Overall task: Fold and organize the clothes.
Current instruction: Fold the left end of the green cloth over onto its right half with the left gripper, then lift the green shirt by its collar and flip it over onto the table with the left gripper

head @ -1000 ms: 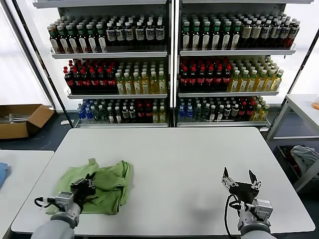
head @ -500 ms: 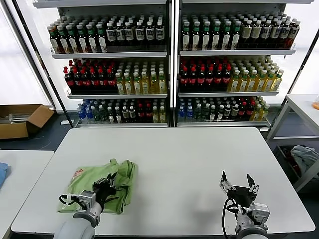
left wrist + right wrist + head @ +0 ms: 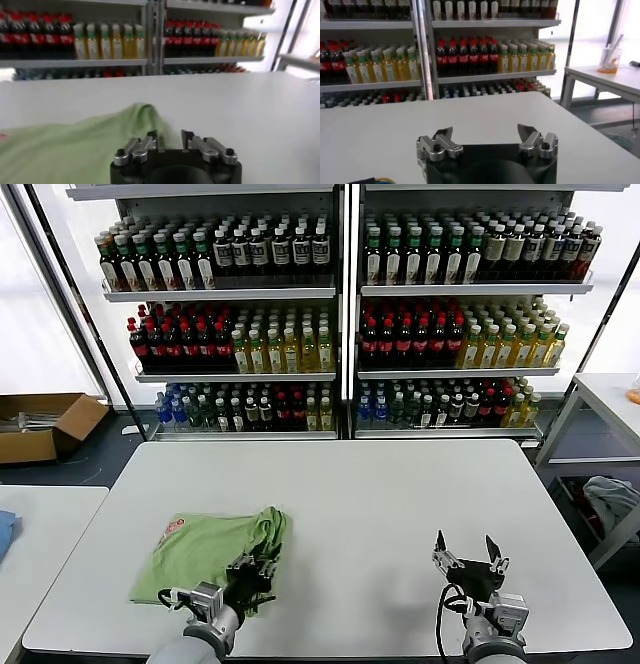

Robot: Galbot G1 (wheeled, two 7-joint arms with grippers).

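The clothes are one light yellow-green shirt [image 3: 200, 552] lying folded over on the left half of the white table [image 3: 380, 504], with a small red print [image 3: 172, 531] at its far left corner. My left gripper [image 3: 258, 566] sits low at the shirt's near right edge, open, with a gap between its fingers and no cloth in it. In the left wrist view the shirt [image 3: 70, 147] spreads just ahead of the left gripper [image 3: 170, 140]. My right gripper [image 3: 464, 546] hovers open over bare table at the near right, and the right wrist view shows that gripper [image 3: 485, 132] holding nothing.
Shelves of bottles [image 3: 340, 314] stand behind the table. A cardboard box [image 3: 40, 424] lies on the floor at far left. A second table [image 3: 40, 524] adjoins on the left, and another table [image 3: 610, 399] stands at right with a cloth bundle [image 3: 610, 499] below it.
My left gripper carried the shirt's edge to the right across the garment, laying it flatter, then opened and let the cloth go. The right gripper sank slightly.
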